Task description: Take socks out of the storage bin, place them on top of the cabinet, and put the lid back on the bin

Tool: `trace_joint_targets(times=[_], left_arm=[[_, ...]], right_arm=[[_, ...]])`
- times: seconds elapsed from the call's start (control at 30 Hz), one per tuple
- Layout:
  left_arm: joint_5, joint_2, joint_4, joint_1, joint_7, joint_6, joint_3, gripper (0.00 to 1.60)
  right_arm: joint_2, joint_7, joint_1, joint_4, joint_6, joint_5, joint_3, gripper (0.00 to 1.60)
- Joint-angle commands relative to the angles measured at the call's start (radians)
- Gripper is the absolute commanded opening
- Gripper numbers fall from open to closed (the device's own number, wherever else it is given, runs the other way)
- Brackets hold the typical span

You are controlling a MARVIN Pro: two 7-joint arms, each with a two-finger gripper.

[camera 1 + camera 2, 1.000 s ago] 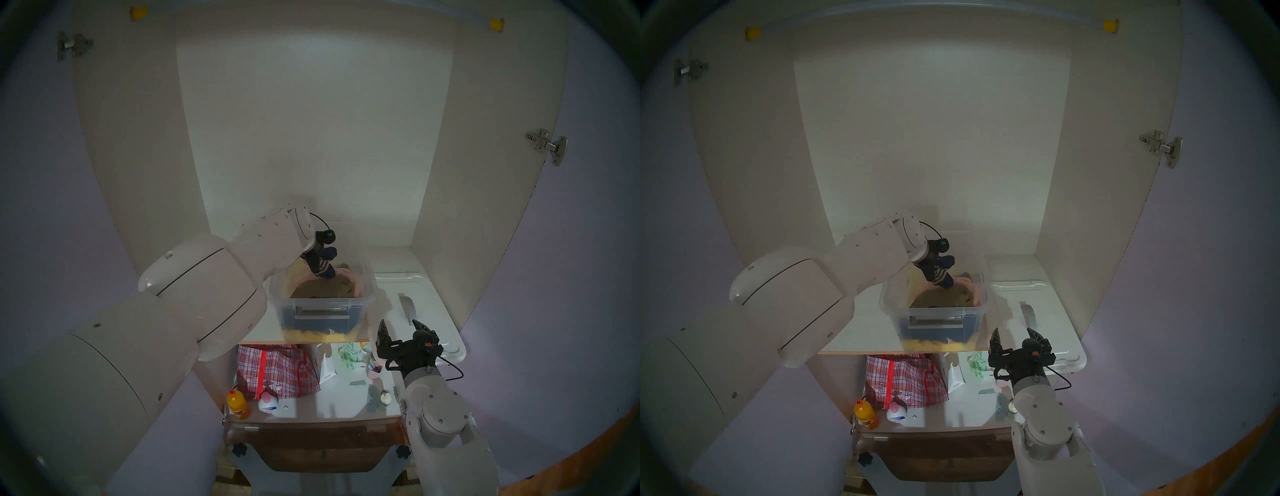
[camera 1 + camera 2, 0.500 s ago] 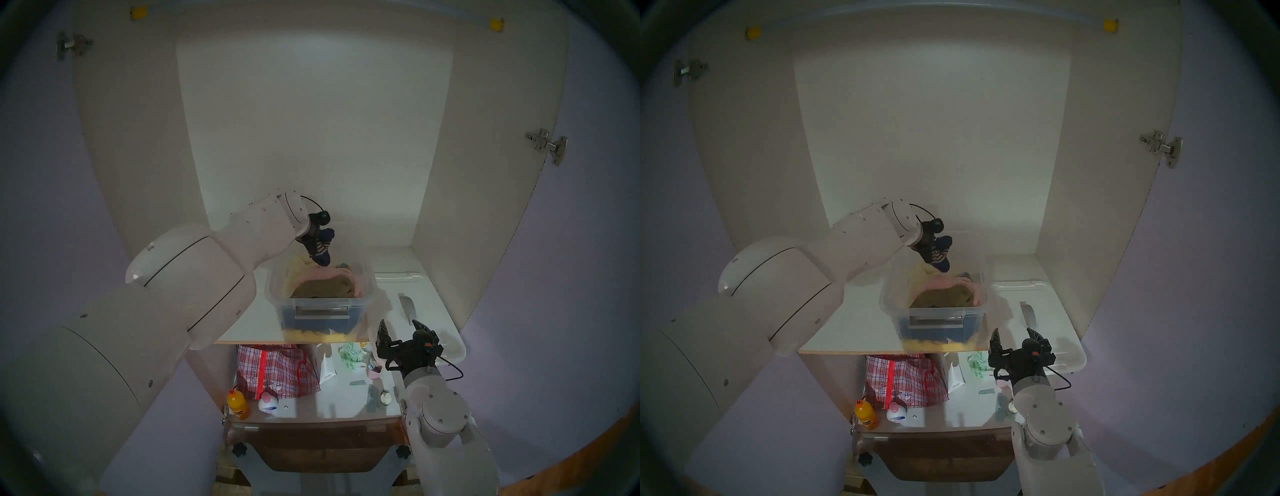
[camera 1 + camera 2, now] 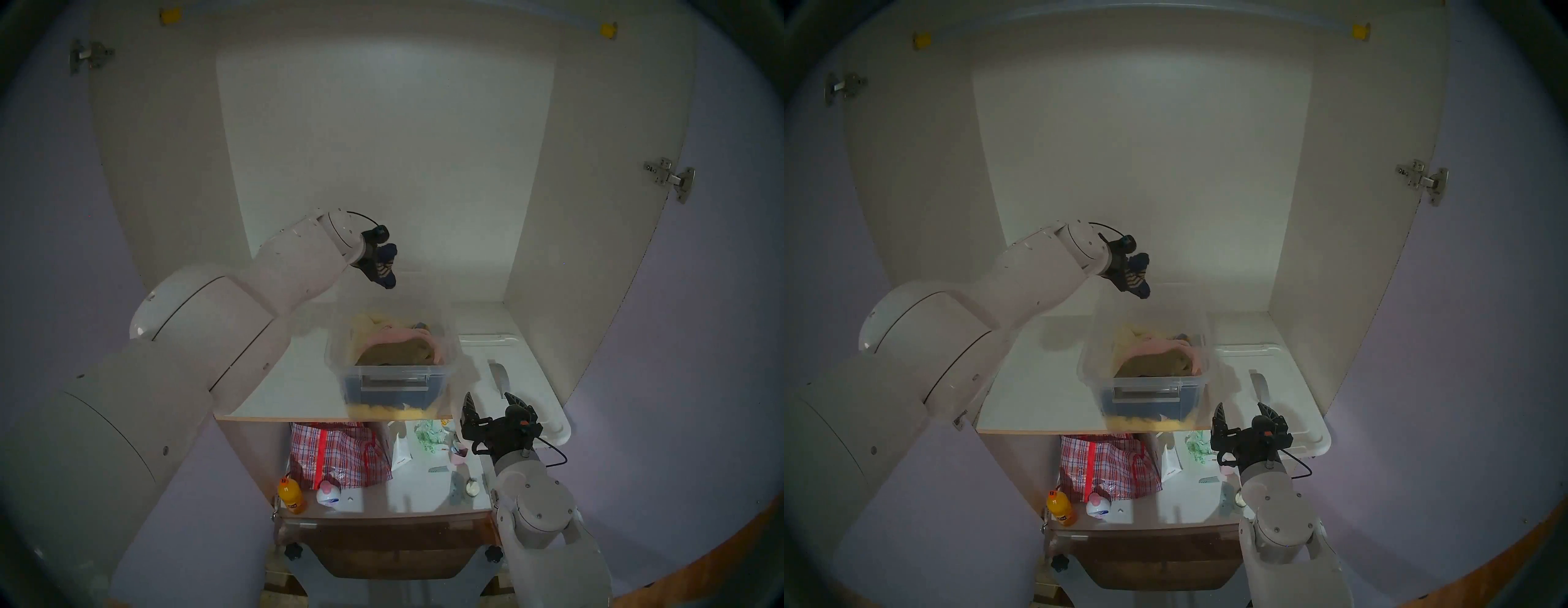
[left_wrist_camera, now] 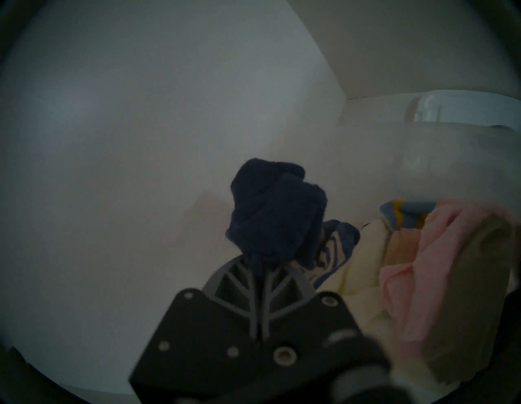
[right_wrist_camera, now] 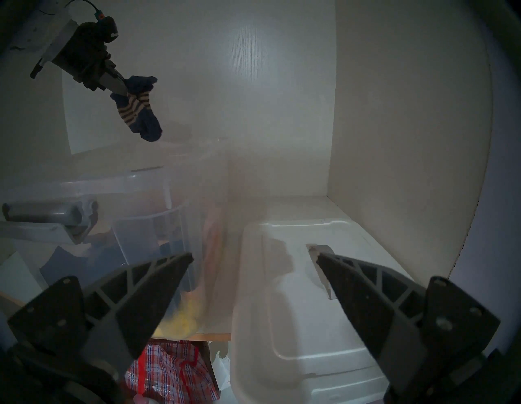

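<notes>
We see the cabinet (image 3: 382, 170) filling the view, white inside, its shelf (image 3: 292, 382) edged in light wood and hinges (image 3: 670, 178) on the open sides. On the shelf lies the lid (image 3: 530, 382), flat, to the right of the bin (image 3: 394, 373) and just beside it, its near end overhanging the shelf edge. The bin stands open near the shelf's front, with an olive-brown garment (image 3: 399, 352) on top, a pink garment (image 3: 403, 335) behind it, and yellow and dark blue fabric showing through the walls. Under the shelf sit a checked bag (image 3: 335, 454), an orange bottle (image 3: 290, 494) and small clutter.

Our left tool (image 3: 379, 265) hangs above the bin's far left corner, clear of the rim, closed tight on the socks (image 3: 384, 271): navy with pale stripes, dangling from the fingertips in the air, touching nothing else. From the left wrist we see the 2 fingers (image 4: 253, 287) pressed together on the fabric.

Our right tool (image 3: 490, 401) waits low before the shelf, in front of the lid's near end, its 2 fingers spread wide and holding nothing.
</notes>
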Motion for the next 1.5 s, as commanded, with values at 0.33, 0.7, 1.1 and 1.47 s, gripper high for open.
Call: trace_joint_targets(times=[0.33,0.7,1.1,1.47], left_arm=[[0.011,0.115,-0.105,-0.013,0.072,0.056,-0.011,0.00],[0.030,0.199,-0.150,0.056,0.125,0.160,-0.014,0.00],[0.020,0.260,-0.217,0.186,0.164,0.279,-0.045,0.00],[-0.028,0.297,-0.344,0.361,0.203,0.353,-0.121,0.00]], right_arm=[[0.000,0.000,0.014,-0.017,-0.007,0.000,0.000,1.60],[0.000,0.000,0.015,-0.015,-0.007,0.000,0.000,1.60],[0.000,0.000,0.015,-0.016,-0.007,0.000,0.000,1.60],[0.000,0.000,0.015,-0.016,-0.007,0.000,0.000,1.60]])
